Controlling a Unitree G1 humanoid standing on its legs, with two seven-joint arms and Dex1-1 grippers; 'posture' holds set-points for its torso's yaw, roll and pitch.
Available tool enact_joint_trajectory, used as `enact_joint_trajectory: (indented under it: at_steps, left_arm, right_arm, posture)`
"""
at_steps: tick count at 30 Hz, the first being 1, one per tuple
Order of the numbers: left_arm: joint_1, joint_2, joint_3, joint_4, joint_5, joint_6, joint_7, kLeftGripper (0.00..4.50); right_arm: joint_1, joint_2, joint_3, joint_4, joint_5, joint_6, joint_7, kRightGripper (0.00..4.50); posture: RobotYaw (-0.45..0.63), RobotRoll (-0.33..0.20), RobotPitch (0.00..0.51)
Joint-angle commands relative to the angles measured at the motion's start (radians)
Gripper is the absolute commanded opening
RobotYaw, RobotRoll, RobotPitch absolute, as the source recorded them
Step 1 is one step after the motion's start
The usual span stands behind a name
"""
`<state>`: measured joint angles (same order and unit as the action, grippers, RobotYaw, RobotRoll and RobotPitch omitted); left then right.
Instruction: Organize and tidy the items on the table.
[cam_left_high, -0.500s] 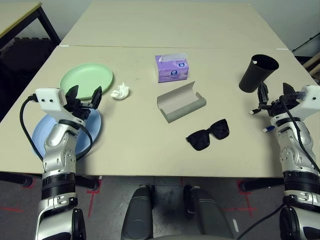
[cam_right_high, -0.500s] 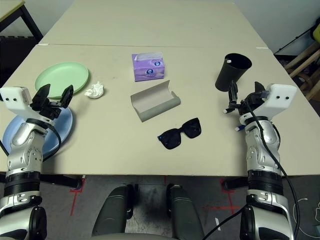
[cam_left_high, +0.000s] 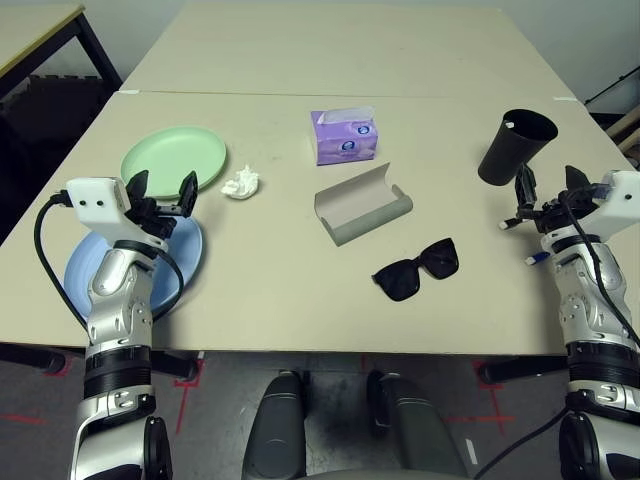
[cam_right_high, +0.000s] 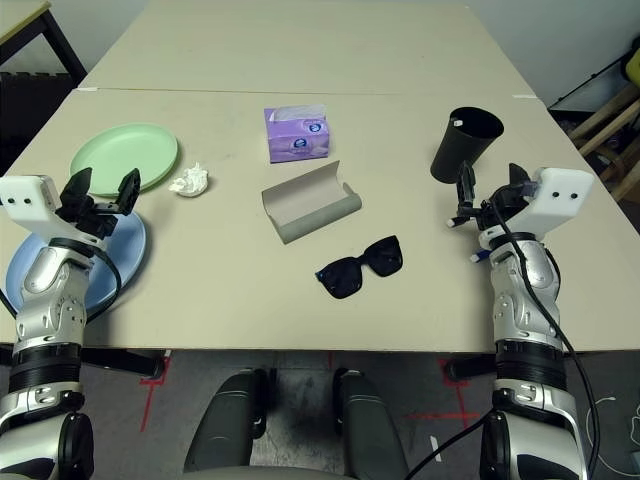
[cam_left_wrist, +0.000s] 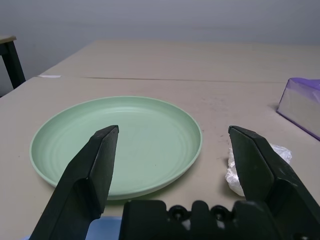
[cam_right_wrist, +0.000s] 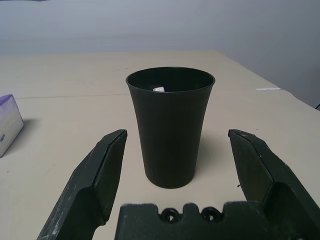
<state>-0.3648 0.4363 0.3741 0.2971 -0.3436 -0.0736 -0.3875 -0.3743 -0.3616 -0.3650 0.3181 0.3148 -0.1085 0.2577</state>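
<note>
the left claw (cam_left_high: 162, 187) hangs released, fingers spread wide with nothing between them, over the far edge of the blue plate (cam_left_high: 100, 275), which lies under that forearm near the table's (cam_left_high: 280, 290) front edge. straight ahead of this claw sits the green plate (cam_left_wrist: 117, 142), close, its near rim just past the fingertips and just clear of the blue plate's far rim. the tissue wad (cam_left_high: 240, 184) lies ahead and to the claw's right, just beside the green plate but apart from it.

the right claw (cam_left_high: 545, 190) is also released, fingers wide apart and holding nothing, poised above the tabletop. the black cup (cam_right_wrist: 170, 130) stands upright directly ahead of it, near but not touched. the sunglasses (cam_left_high: 416, 269) lie to this claw's left and a little nearer the robot, folded open on the table. the grey case (cam_left_high: 362, 204), open, rests beyond the sunglasses, farther left of the claw, and the purple tissue box (cam_left_high: 345, 137) stands behind the case.
</note>
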Motion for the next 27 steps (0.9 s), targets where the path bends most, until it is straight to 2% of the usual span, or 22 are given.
enact_joint_trajectory:
  at_steps: [1,7,10,21,27]
  left_arm:
    - [-0.004,0.003,-0.009,0.025,0.003,0.003,-0.013,4.50]
    - [-0.021,0.016,-0.008,0.045,0.002,0.008,-0.033,4.50]
    - [-0.026,0.020,-0.008,0.050,0.002,0.008,-0.040,4.50]
    - [-0.019,0.033,-0.012,0.033,0.001,0.023,-0.067,4.50]
    - [-0.012,0.035,-0.013,0.018,0.002,0.035,-0.073,4.50]
  right_arm:
    - [0.007,-0.025,0.009,0.000,0.003,0.005,0.047,4.46]
    - [0.018,-0.052,0.024,-0.015,0.039,0.022,0.172,4.46]
    - [0.025,-0.073,0.045,-0.035,0.084,0.049,0.291,4.46]
    - [0.025,-0.135,0.225,-0.116,0.135,0.048,0.751,4.46]
    - [0.047,-0.173,0.280,-0.160,0.149,0.077,0.898,4.46]
  posture:
    - [0.14,0.000,0.116]
    - [0.14,0.000,0.119]
    - [0.14,0.000,0.120]
    - [0.16,0.000,0.121]
    - [0.15,0.000,0.128]
